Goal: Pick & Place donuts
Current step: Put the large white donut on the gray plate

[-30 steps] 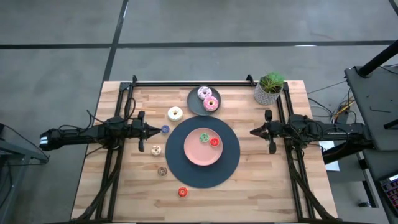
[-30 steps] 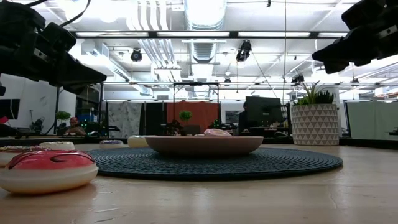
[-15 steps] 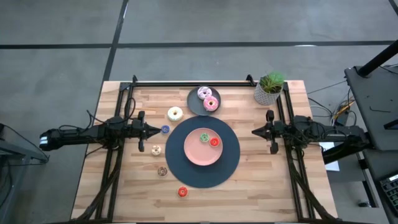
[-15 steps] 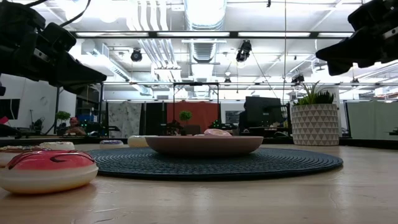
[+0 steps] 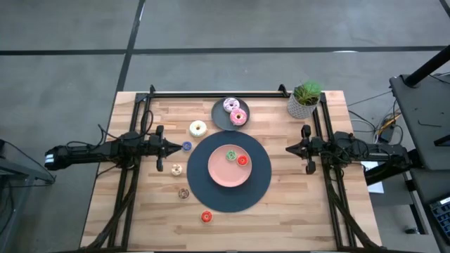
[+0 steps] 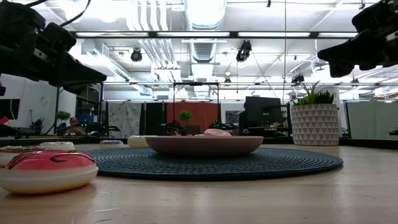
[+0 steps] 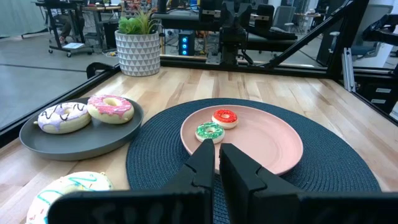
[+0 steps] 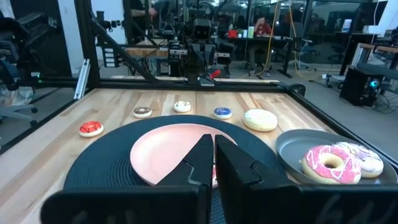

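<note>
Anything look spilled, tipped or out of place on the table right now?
Nothing stands out. Two tiny donuts sit on the pink plate, two larger ones on the grey plate, the rest lie flat on the table; the plant pot stands upright.

Red-iced donut near left, pink plate on dark mat, potted plant right
</note>
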Robot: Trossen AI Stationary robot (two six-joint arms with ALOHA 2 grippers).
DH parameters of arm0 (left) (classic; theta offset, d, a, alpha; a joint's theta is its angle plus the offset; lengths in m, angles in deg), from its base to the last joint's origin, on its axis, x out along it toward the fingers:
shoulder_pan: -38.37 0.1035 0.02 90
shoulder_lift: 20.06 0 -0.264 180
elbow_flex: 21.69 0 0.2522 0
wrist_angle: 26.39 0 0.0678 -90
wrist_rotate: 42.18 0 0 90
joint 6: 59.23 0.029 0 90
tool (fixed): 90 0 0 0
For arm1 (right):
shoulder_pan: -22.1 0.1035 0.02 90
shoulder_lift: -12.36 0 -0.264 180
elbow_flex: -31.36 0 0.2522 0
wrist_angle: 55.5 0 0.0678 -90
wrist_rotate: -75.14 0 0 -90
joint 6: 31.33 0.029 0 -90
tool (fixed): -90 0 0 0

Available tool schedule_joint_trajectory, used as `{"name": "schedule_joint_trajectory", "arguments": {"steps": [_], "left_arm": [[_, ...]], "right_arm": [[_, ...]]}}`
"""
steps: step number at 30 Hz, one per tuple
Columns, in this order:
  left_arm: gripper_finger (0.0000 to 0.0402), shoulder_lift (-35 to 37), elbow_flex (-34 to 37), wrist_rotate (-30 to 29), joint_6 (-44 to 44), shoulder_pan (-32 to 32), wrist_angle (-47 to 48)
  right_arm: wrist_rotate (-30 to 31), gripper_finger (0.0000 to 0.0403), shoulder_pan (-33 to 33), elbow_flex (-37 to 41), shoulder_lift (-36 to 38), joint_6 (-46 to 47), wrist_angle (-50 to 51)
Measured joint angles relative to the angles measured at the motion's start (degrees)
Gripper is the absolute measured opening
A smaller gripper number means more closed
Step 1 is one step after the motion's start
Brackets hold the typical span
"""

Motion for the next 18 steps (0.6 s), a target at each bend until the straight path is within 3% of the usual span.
{"name": "schedule_joint_trajectory", "arguments": {"steps": [18], "left_arm": [[0.0,0.0,0.0,0.0,0.0,0.0,0.0]], "right_arm": [[0.0,0.0008,0.0,1.8,-0.1,1.5,-3.4]]}}
